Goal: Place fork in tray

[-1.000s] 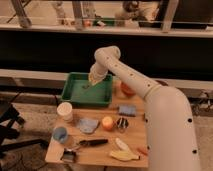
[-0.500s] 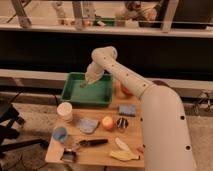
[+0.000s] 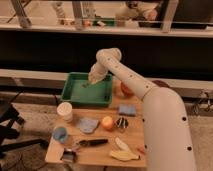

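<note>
Table [image 3: 131, 131]: pincer [image 3: 93, 80] over tray [image 3: 75, 98], fork [image 3: 86, 84] just below

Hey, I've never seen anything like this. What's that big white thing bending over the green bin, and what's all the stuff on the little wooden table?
The big white thing is a robot arm. There is one camera view, looking down on the scene. The gripper at the arm's end hangs over the green tray at the far side of the wooden table. The small pale sliver just below it looks like the fork; I can't tell whether it is held or lying in the tray. Also on the table are a white cup, a blue-grey cloth, an orange, a blue sponge, a black-handled utensil and a red-orange bowl.
</note>
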{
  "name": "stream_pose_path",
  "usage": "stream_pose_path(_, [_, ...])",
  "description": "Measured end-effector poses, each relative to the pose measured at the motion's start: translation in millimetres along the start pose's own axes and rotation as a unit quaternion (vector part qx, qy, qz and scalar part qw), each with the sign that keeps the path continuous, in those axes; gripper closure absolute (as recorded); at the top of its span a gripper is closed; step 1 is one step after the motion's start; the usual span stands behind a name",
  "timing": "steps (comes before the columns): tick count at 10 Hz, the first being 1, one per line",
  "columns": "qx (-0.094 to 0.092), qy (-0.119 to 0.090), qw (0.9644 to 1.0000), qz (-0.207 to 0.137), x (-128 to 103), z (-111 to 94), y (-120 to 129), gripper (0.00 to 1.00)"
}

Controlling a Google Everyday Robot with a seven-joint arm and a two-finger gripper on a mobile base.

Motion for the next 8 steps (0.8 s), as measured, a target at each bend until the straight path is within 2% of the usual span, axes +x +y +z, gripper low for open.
stream_pose_path(5, [0.002, 0.002, 1.0, -0.003, -0.6, 2.3, -3.6, 1.0])
stream_pose_path(8, [0.003, -0.003, 0.9999, -0.013, -9.0, 4.9, -9.2, 1.0])
